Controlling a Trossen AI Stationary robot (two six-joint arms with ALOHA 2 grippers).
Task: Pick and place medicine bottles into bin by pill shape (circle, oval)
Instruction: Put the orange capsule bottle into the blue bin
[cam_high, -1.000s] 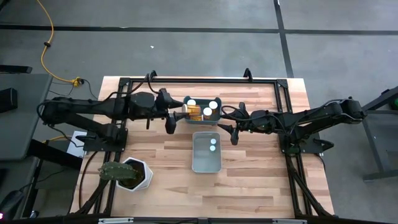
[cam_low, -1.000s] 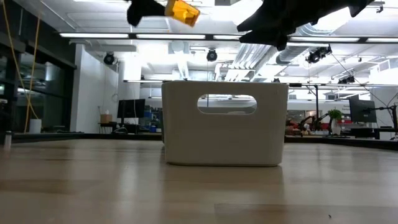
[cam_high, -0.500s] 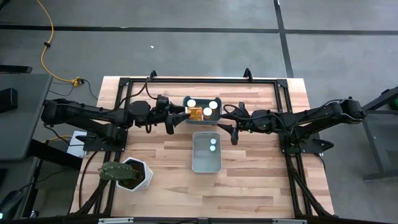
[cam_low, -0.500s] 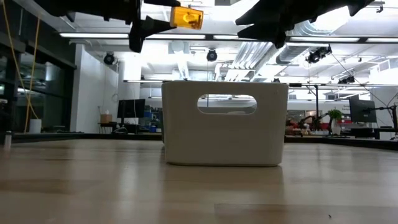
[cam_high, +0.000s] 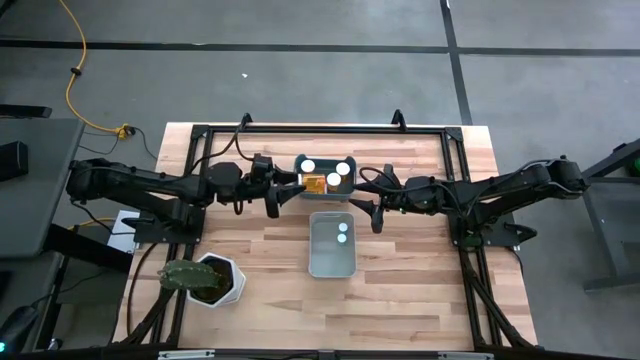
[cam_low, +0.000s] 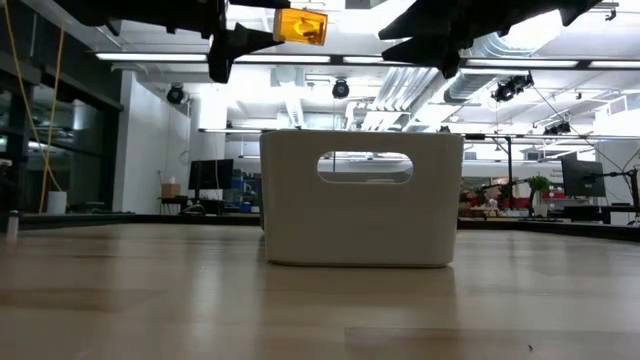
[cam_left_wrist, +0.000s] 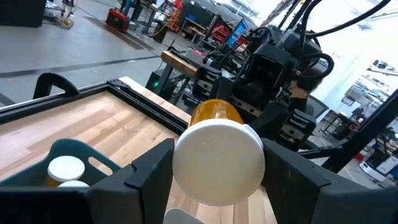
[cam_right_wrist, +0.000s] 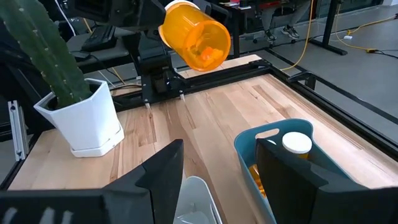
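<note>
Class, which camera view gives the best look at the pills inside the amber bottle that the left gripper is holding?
The right wrist view: the amber bottle faces it bottom-on, so pills show through the clear plastic. The left wrist view sees mostly its white cap between the left gripper fingers. The low and high views show it small, contents unreadable.

Against the frame one second back, we see the left gripper (cam_high: 291, 186) turned almost in place in the high view, its tips now at the 9 o'clock rim of the blue bin (cam_high: 300, 163). The amber bottle (cam_high: 313, 183) it clamps reads smaller from above, with a shorter amber face than the long striped side seen then.

In the low view the amber bottle (cam_low: 301, 26) lies level instead of tilted, and the left arm (cam_low: 150, 12) now spans the upper 9 to 11 o'clock area, where only the gripper tip showed.

From half a second back we note no shift.
</note>
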